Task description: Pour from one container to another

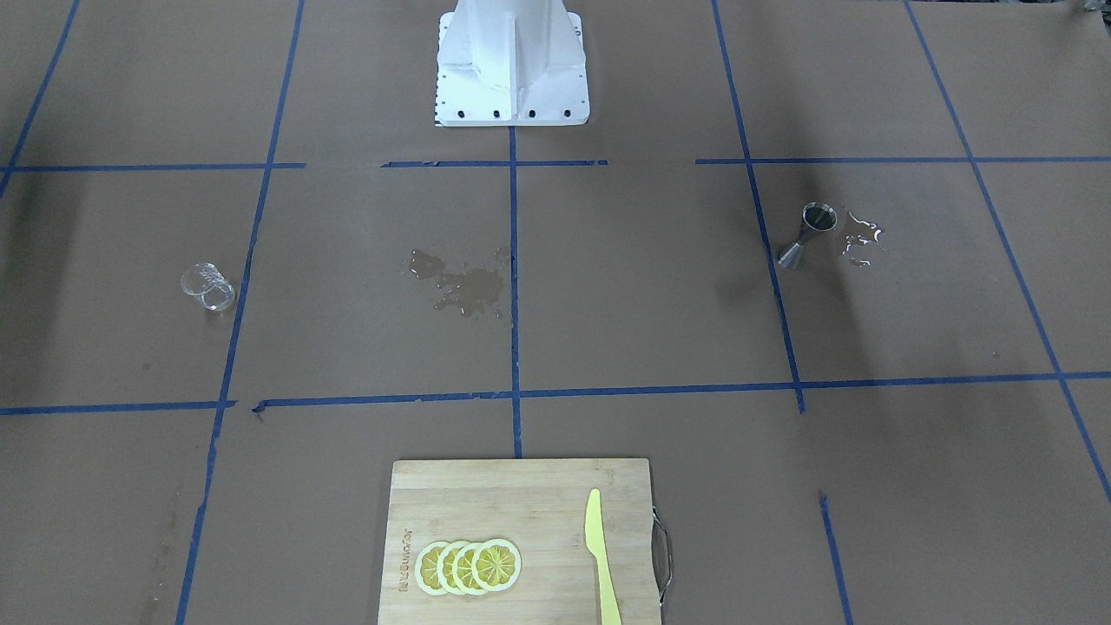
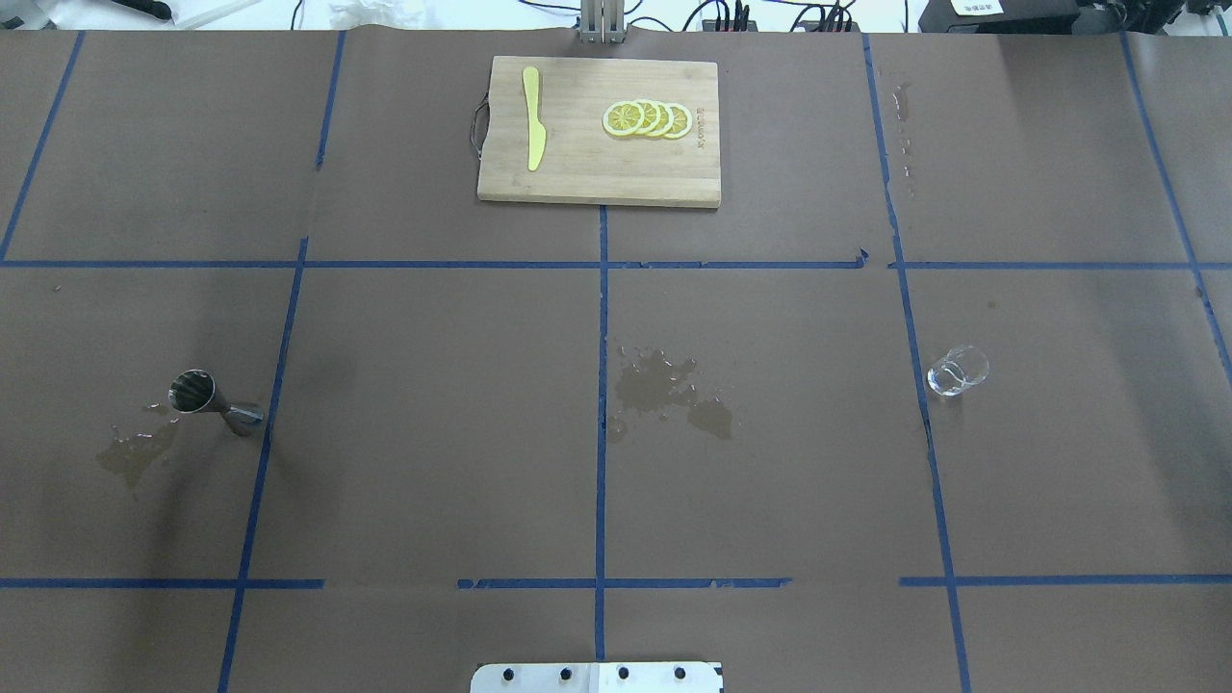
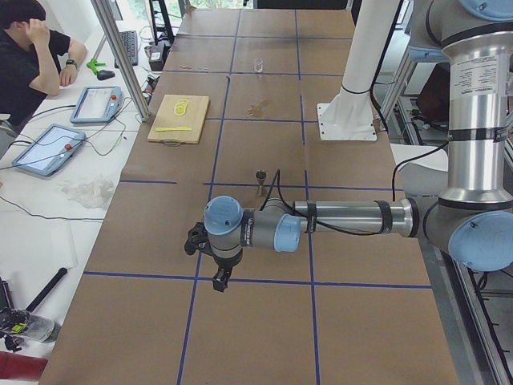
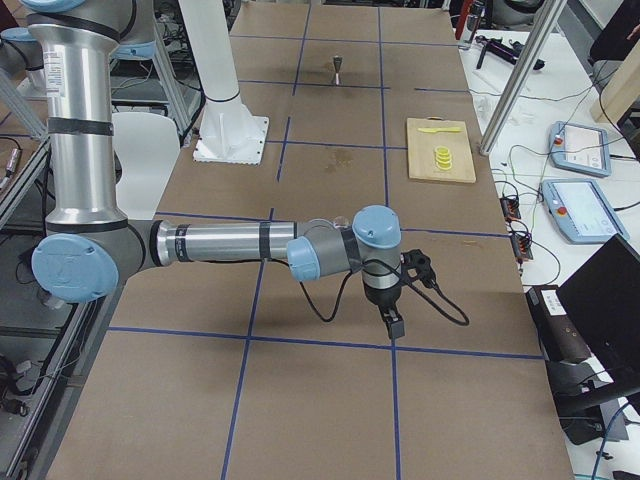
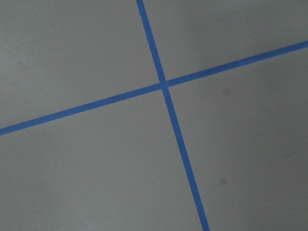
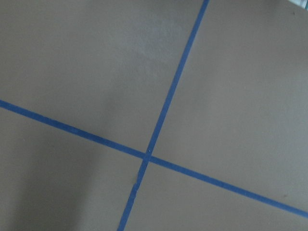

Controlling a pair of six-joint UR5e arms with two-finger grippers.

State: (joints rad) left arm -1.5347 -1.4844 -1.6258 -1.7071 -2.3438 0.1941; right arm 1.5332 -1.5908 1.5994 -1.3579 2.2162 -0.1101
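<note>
A table (image 2: 433, 462) covered in brown paper is marked into squares with blue tape (image 2: 601, 318). On the robot's left side stands a small metal measuring cup (image 2: 214, 401), shaped like an hourglass: two cones joined at a narrow waist, upright, with its open mouth up and dark inside. A thin, shiny puddle (image 2: 135, 450) lies just beside it on the paper. Well apart from it, on the robot's right side, stands a small clear glass (image 2: 958, 371), short and round, upright just beside a tape line. Whether it holds any liquid cannot be told. Between the two, near the middle of the table, is a darker wet patch (image 2: 669, 390) with ragged edges. At the far edge from the robot lies a wooden cutting board (image 2: 597, 183), with a yellow knife (image 2: 532, 130) at one end and a row of overlapping lemon slices (image 2: 650, 118) at the other. Both arms reach out well above the ends of the table, away from the cup and the glass. The left gripper (image 3: 219, 278) points down over a crossing of tape lines, and so does the right gripper (image 4: 394, 323). Each shows only in a side view, so it cannot be told whether its fingers are spread or pressed together. Neither is seen to hold anything. A person (image 3: 28, 56) sits at a desk beside the table.
</note>
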